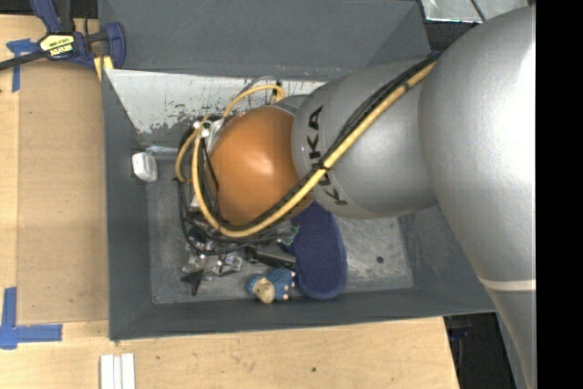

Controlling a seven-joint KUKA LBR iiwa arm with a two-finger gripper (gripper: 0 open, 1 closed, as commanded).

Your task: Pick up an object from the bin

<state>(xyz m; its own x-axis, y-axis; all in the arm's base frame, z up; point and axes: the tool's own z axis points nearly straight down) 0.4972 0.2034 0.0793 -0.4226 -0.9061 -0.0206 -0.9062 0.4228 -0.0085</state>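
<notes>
My gripper (208,252) shows as dark metal parts under the orange wrist cover, low over the bin's front-left floor. Just right of it lies a small toy (270,287) with a beige head and a blue body, close to the front wall. A dark blue oval object (321,256), like a soft pad or brush, lies beside the toy and runs back under the arm. Whether anything sits in the gripper is hidden by the cover and the clutter of dark parts.
A small white block (144,166) rests near the left wall, apart from the gripper. The arm and its orange cover hide the middle of the bin. Bare floor shows at the front right and along the back.
</notes>
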